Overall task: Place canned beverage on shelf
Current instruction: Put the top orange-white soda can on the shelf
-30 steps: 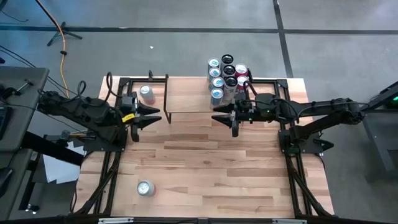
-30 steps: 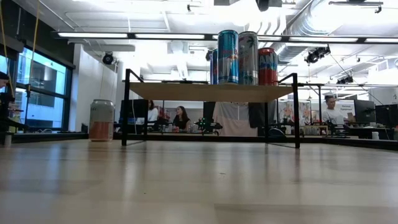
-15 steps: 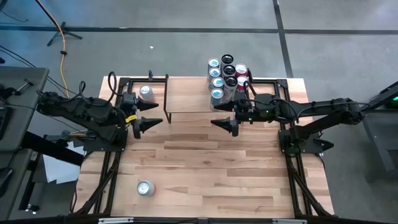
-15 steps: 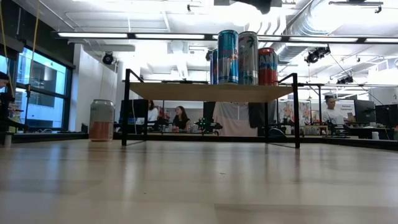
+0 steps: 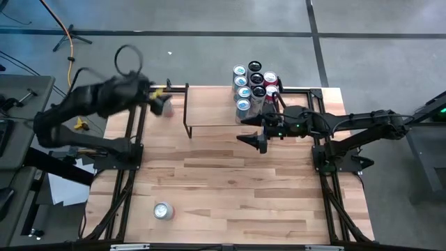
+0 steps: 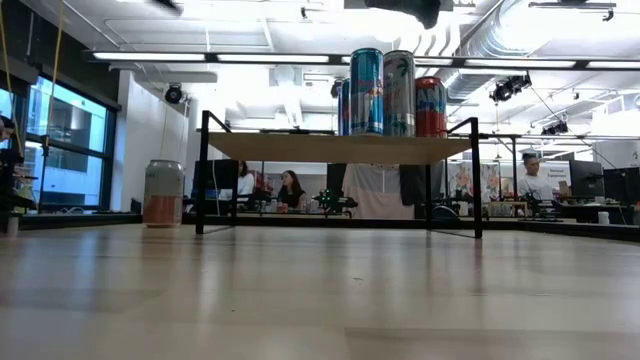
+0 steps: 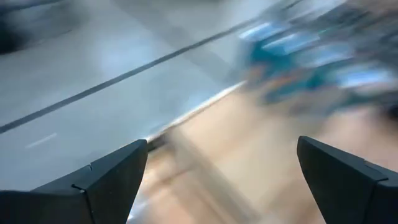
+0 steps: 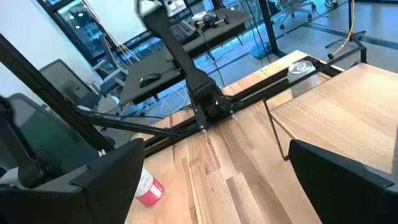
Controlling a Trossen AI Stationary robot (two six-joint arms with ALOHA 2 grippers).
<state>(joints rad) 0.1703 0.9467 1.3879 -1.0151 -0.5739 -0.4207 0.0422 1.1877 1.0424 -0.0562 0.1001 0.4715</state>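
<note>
Can (image 5: 163,104): on bench (image 5: 230,188), left of shelf (image 5: 209,106), beneath left tool (image 5: 159,97).
Tools: left (image 7: 224,180) and right (image 5: 255,130) both spread wide, empty.

Even, bright overhead light from ceiling strips (image 6: 300,57) – hardly any shadows. Left wrist view is one big smear, and the left arm (image 5: 90,104) blurs from above too.

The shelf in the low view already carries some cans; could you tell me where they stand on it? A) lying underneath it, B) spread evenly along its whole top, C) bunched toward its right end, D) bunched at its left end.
C: the cans stand upright together right of the middle of the shelf, whose left part is bare.
</note>
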